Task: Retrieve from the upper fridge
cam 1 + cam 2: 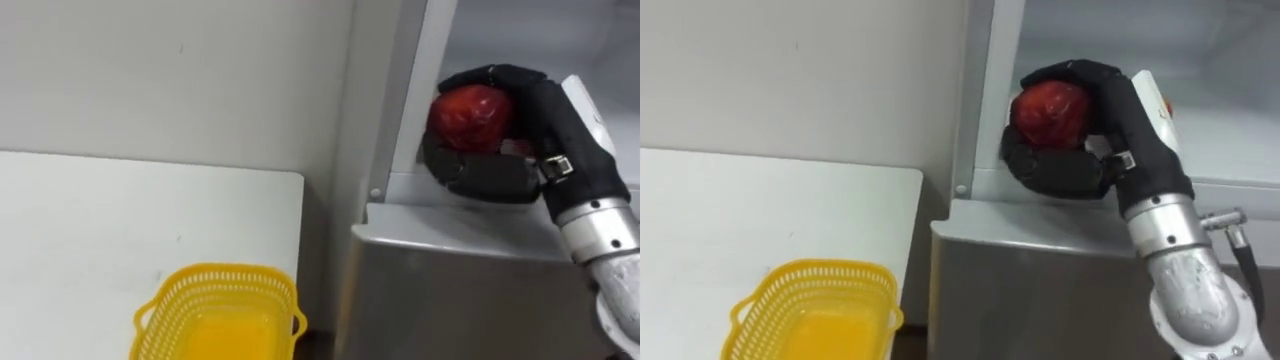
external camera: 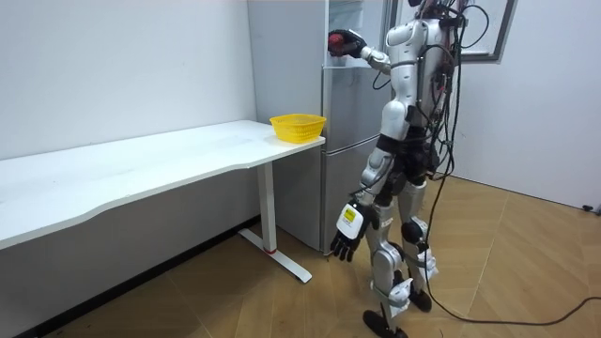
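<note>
Left eye view: right hand [image 1: 488,176] has its fingers wrapped round the red fruit [image 1: 468,115], just inside the fridge [image 1: 440,285] upper compartment, at its left edge. The fruit is probably firm, smooth, light and a bit slippery, so a full wrap round the middle suits. Left hand [image 2: 344,246] hangs slack and empty, low in front of the fridge.

This looks like a test room set up a bit like a kitchen, not a real home. A tall silver fridge [image 2: 349,155] stands on the right, at the end of a long white counter [image 2: 141,174], and its top part is open. A yellow basket [image 2: 298,126] sits on the counter's corner near the fridge. But the white wall [image 2: 122,66] is bare, the counter has thin white legs like an office desk, and the floor [image 2: 526,282] is wood. A walking robot stands at the fridge, with ropes going up from its shoulders.
</note>
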Tool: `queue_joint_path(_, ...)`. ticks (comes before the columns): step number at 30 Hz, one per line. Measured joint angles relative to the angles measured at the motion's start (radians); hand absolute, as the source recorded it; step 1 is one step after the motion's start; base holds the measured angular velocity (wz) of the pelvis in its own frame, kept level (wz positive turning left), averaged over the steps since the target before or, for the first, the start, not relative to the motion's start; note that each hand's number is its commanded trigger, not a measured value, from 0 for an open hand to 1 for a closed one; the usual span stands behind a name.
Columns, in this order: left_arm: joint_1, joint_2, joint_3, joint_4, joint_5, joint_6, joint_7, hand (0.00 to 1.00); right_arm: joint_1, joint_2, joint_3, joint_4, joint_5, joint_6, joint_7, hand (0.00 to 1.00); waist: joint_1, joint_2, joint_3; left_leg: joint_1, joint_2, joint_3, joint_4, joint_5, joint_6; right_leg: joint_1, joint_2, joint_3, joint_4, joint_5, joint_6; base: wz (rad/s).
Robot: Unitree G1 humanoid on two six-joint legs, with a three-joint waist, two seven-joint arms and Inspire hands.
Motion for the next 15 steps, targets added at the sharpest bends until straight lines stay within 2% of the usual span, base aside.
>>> queue_joint_path(3, 0.001, -0.004, 0.000, -0.001, 0.002, -0.022, 0.000, 0.00, 0.046, 0.026, 0.008, -0.114, 0.032, -0.040, -0.001, 1.00, -0.014, 0.002, -0.0001, 0.007, 0.002, 0.012, 0.001, 0.000, 0.000, 0.017, 0.002, 0.006, -0.012, 0.000, 0.000, 0.06)
queue_joint_path(5, -0.002, -0.012, 0.000, -0.001, 0.002, -0.037, -0.001, 0.00, 0.049, 0.053, 0.009, -0.138, 0.051, -0.068, 0.002, 1.00, -0.020, 0.007, 0.0031, 0.017, 0.008, 0.004, -0.002, 0.000, 0.000, 0.011, 0.007, 0.005, 0.012, 0.000, 0.000, -0.01)
queue_joint_path(6, -0.009, -0.017, -0.001, -0.001, 0.003, -0.042, -0.002, 0.00, 0.060, 0.064, 0.009, -0.159, 0.054, -0.092, 0.003, 1.00, -0.024, 0.025, 0.0151, 0.033, 0.028, -0.035, -0.008, 0.003, 0.002, -0.027, 0.016, 0.006, 0.082, -0.009, -0.003, -0.29)
queue_joint_path(7, -0.017, -0.013, 0.008, 0.000, 0.005, -0.055, 0.001, 0.00, 0.071, 0.091, 0.012, -0.180, 0.050, -0.111, 0.012, 1.00, -0.018, 0.027, 0.0125, 0.038, 0.055, -0.104, -0.013, 0.002, 0.000, -0.081, 0.065, 0.060, 0.052, -0.040, -0.030, -0.46)
queue_joint_path(8, -0.013, -0.008, 0.021, 0.003, 0.007, -0.062, 0.005, 0.00, 0.070, 0.106, 0.020, -0.196, 0.048, -0.114, 0.016, 1.00, -0.013, 0.023, 0.0104, 0.030, 0.064, -0.113, -0.010, 0.000, -0.003, -0.103, 0.089, 0.092, -0.032, -0.017, -0.052, -0.75)
queue_joint_path(9, 0.000, 0.000, 0.040, 0.023, 0.010, -0.069, 0.012, 0.00, 0.067, 0.124, 0.046, -0.221, 0.040, -0.128, 0.015, 1.00, -0.009, -0.005, 0.0064, 0.012, 0.063, -0.086, 0.011, -0.015, -0.033, -0.137, 0.101, 0.096, -0.138, 0.163, -0.083, -0.37)
queue_joint_path(10, 0.001, -0.016, 0.037, 0.047, 0.009, -0.065, 0.012, 0.00, 0.090, 0.123, 0.067, -0.224, 0.034, -0.151, 0.009, 1.00, -0.037, 0.009, 0.0045, 0.014, 0.073, -0.054, 0.047, -0.057, -0.073, -0.141, 0.093, 0.076, -0.098, 0.166, -0.096, -0.06)
queue_joint_path(11, 0.002, -0.024, 0.028, 0.051, 0.006, -0.066, 0.012, 0.00, 0.110, 0.126, 0.068, -0.226, 0.029, -0.161, 0.006, 1.00, -0.045, 0.018, -0.0004, 0.017, 0.081, -0.031, 0.038, -0.058, -0.071, -0.135, 0.095, 0.067, -0.086, 0.160, -0.093, 0.48)
queue_joint_path(12, 0.000, -0.032, -0.002, 0.046, 0.004, -0.076, 0.011, 0.00, 0.123, 0.131, 0.067, -0.227, 0.030, -0.169, 0.002, 1.00, -0.055, 0.036, 0.0062, 0.021, 0.085, 0.017, -0.004, -0.048, -0.060, -0.123, 0.098, 0.057, -0.077, 0.159, -0.091, 0.37)
queue_joint_path(13, -0.007, -0.034, -0.027, 0.045, 0.004, -0.080, 0.011, 0.00, 0.120, 0.132, 0.067, -0.228, 0.040, -0.171, 0.002, 1.00, -0.052, 0.041, 0.0067, 0.020, 0.084, 0.052, -0.019, -0.043, -0.051, -0.126, 0.098, 0.058, -0.077, 0.154, -0.086, 0.30)
queue_joint_path(15, -0.018, -0.032, -0.044, 0.044, 0.004, -0.075, 0.012, 0.00, 0.118, 0.142, 0.066, -0.228, 0.047, -0.181, 0.023, 1.00, -0.048, 0.033, 0.0058, 0.011, 0.075, 0.060, -0.030, -0.047, -0.040, -0.139, 0.094, 0.059, -0.076, 0.140, -0.086, 0.09)
